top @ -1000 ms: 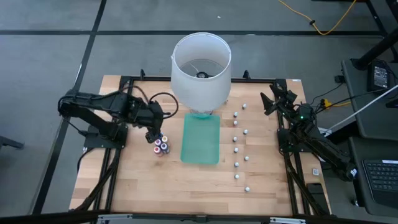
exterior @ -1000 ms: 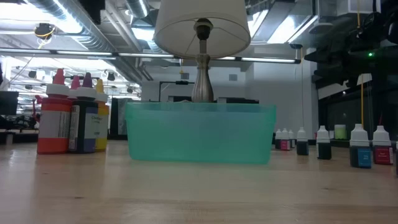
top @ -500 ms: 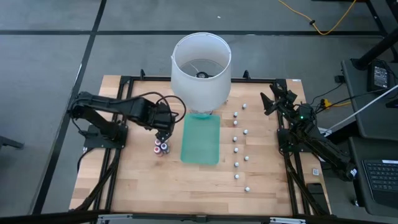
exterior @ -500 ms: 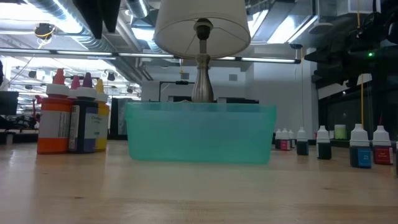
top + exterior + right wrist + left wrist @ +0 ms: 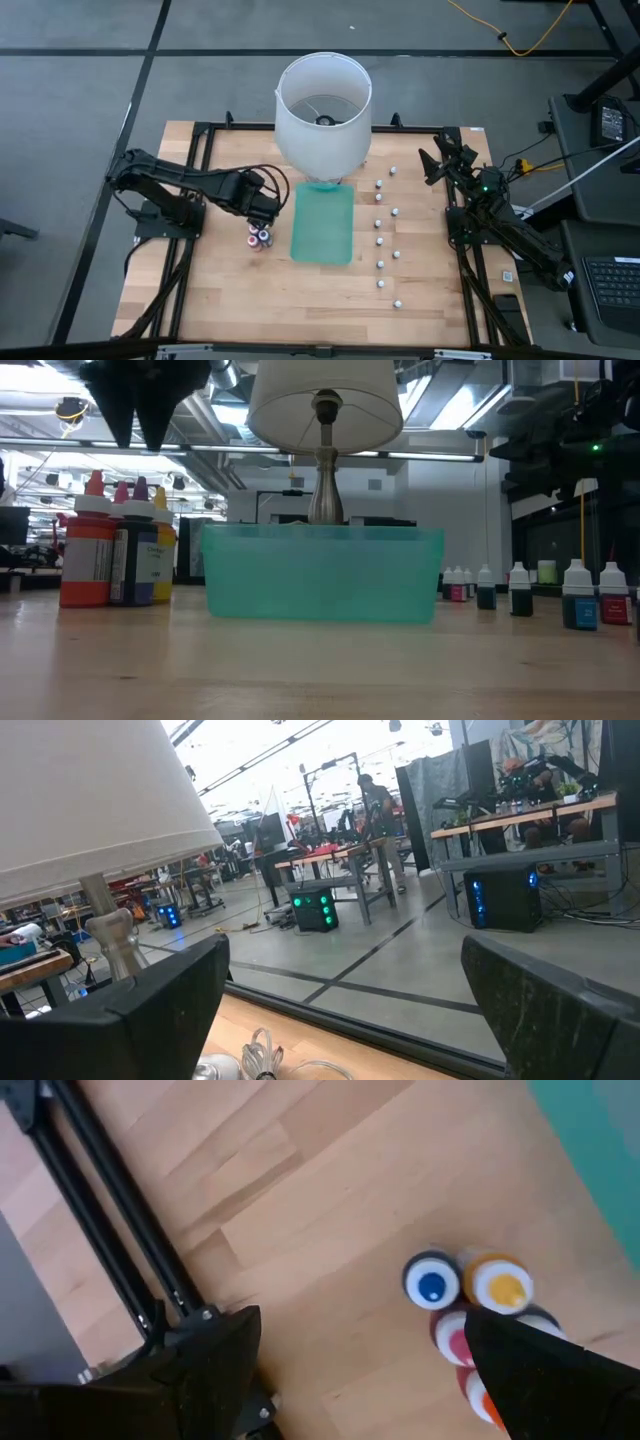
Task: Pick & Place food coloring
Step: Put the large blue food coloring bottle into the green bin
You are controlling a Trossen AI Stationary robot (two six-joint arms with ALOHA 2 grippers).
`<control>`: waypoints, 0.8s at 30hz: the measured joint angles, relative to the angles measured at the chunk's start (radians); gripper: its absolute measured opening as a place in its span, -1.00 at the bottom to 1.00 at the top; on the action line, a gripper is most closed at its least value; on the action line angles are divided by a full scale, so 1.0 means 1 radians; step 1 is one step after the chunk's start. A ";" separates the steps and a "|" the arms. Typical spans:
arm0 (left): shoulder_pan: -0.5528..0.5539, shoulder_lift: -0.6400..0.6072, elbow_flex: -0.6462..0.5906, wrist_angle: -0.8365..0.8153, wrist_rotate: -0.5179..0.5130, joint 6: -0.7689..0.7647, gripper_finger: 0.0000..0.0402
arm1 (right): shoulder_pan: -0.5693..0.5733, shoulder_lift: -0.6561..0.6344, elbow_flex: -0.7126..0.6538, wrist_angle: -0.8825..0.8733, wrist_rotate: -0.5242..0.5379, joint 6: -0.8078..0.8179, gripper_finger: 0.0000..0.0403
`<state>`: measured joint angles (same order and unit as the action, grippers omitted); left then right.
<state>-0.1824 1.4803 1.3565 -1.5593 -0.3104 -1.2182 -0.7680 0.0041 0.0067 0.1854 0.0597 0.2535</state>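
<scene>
food coloring (image 5: pixel 259 237) left of tray (image 5: pixel 323 224) | lamp (image 5: pixel 322 110) behind tray

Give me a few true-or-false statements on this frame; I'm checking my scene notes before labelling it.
1. The left gripper hangs open above the cluster of food coloring bottles. True.
2. The green tray already holds bottles. False: it looks empty.
3. The right gripper holds a bottle. False: it waits open at the table's right edge.
4. A white lamp stands behind the tray. True.
</scene>
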 joint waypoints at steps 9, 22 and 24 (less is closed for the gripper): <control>-0.013 0.000 -0.067 0.067 -0.016 0.067 0.71 | 0.000 0.000 0.000 -0.001 0.000 0.000 0.98; -0.009 0.000 -0.174 0.193 -0.002 -0.026 0.71 | 0.000 0.000 0.000 -0.001 0.000 0.000 0.98; -0.009 0.000 -0.189 0.224 -0.002 -0.040 0.71 | 0.000 0.000 0.000 -0.001 0.000 0.000 0.98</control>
<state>-0.1917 1.4807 1.1671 -1.3357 -0.3122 -1.2580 -0.7680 0.0044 0.0067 0.1848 0.0597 0.2531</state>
